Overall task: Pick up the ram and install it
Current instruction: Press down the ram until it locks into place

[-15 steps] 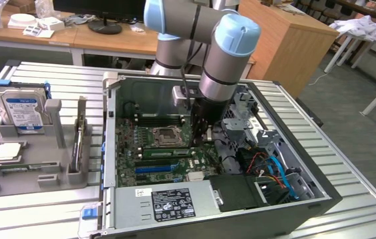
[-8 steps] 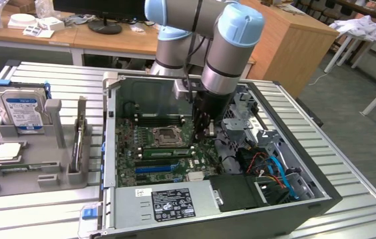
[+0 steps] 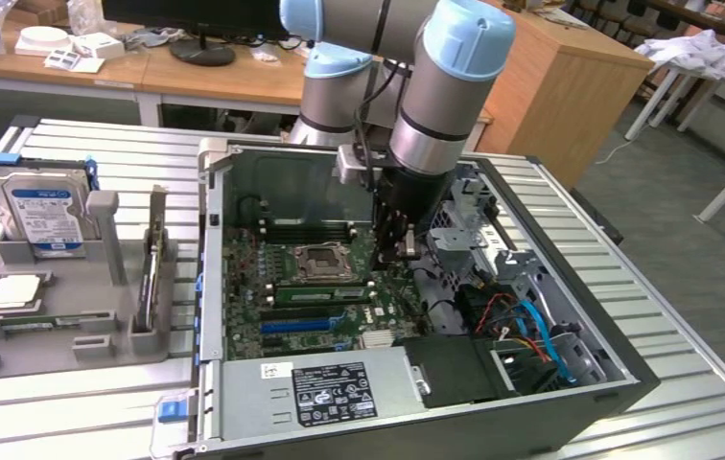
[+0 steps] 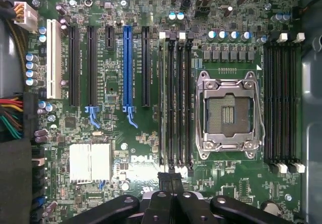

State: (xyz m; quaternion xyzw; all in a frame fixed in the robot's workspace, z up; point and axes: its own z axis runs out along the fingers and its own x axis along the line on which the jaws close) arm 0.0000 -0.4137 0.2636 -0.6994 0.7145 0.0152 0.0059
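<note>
A long green stick that looks like the ram point(image 3: 320, 293) lies in a memory slot between the processor socket point(image 3: 317, 261) and the blue expansion slot. In the wrist view it appears as a pale edge in the outermost of the slots point(image 4: 162, 98) beside the socket point(image 4: 229, 113). My gripper point(image 3: 399, 251) reaches down inside the open computer case, over the motherboard. Its black fingers point(image 4: 171, 179) are shut together with nothing between them, and they hover by one end of those slots.
On the exterior view's left, a grey holder point(image 3: 43, 331) carries a hard drive point(image 3: 40, 206), a square silver chip point(image 3: 14, 292) and a thin upright piece point(image 3: 149, 278). Case walls, a drive cage point(image 3: 484, 216), cables point(image 3: 535, 331) and the power supply point(image 3: 324, 388) ring the motherboard.
</note>
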